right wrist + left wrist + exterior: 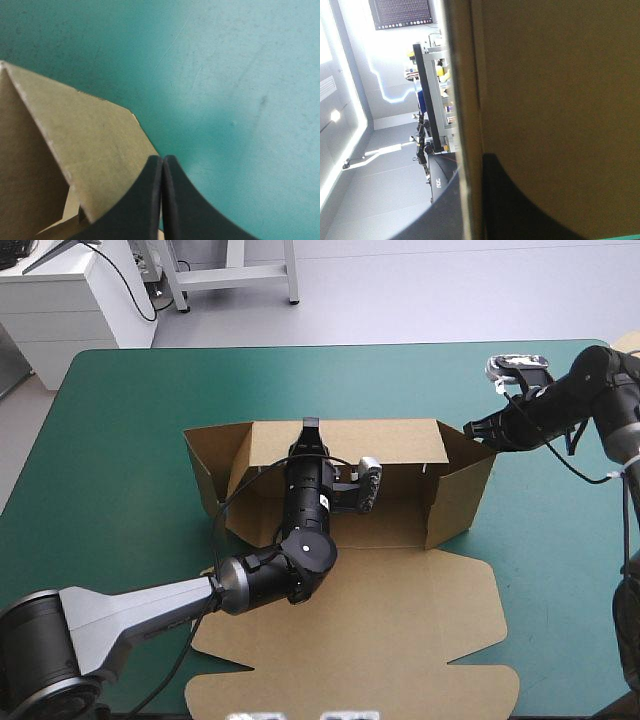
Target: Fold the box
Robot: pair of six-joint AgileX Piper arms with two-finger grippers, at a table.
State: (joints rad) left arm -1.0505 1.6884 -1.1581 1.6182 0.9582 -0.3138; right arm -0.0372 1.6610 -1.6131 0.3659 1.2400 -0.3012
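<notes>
Now | box (350, 610) walls raised, teal-green cover (130, 420) | left hand (311, 428) pinching wall

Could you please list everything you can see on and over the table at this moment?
box: one, brown, mid-table, walls raised, lid flat toward the near edge.
table cover: one, teal-green, under everything.
pale brown scrap: one, at the table's far right corner; too small to identify.
left gripper: one, black, shut on the box's far wall.
right gripper: one, black, shut, tip against the box's far right corner.
</notes>
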